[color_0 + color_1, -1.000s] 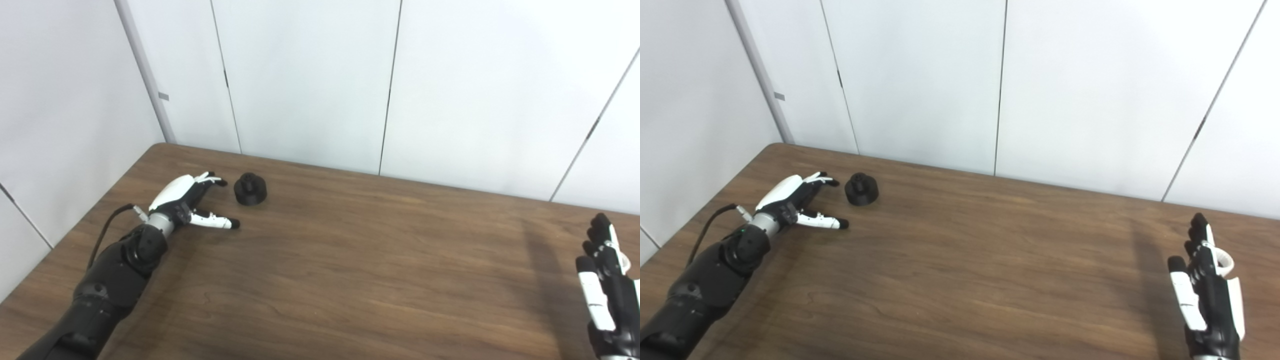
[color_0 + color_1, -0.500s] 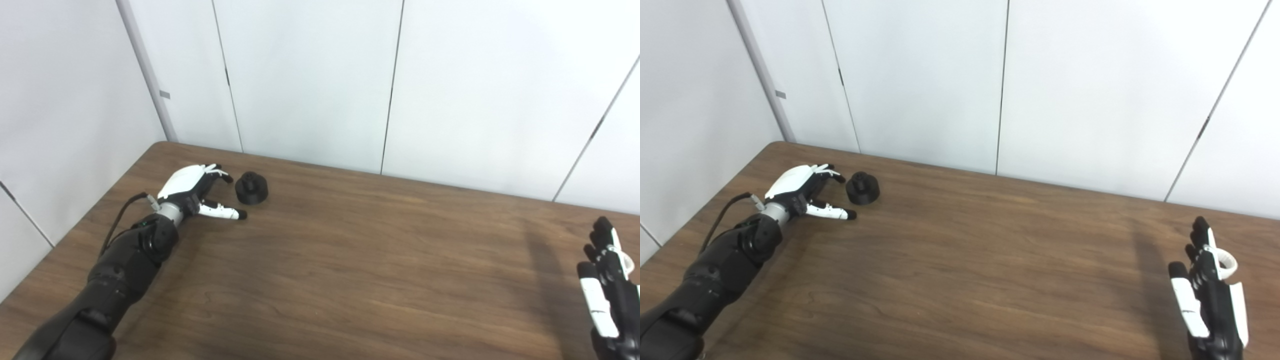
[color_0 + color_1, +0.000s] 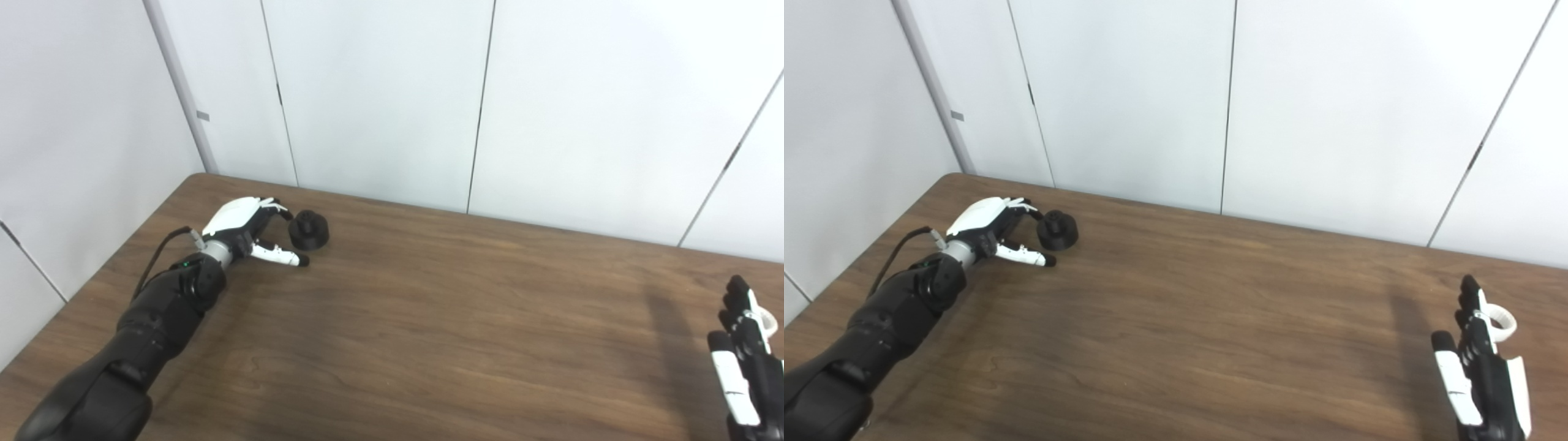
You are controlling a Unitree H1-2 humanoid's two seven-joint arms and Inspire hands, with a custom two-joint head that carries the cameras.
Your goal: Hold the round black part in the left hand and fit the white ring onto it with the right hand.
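Note:
The round black part [image 3: 308, 229] stands on the wooden table [image 3: 429, 318] at the far left, near the back edge. My left hand [image 3: 245, 228] is open right beside it on its left, with the fingers at its rim and the thumb stretched along the table in front of it. The white ring [image 3: 1502, 323] lies on the table at the far right, partly hidden behind my right hand [image 3: 1479, 373]. My right hand is open, with its fingers straight and pointing away, just left of the ring.
White wall panels [image 3: 380, 92] stand close behind the table's back edge and along its left side. A black cable [image 3: 160, 254] runs from my left wrist.
My left hand has moved forward and right until its fingers reach the black part. My right hand has dropped slightly toward the bottom of the picture. The camera has shifted a little.

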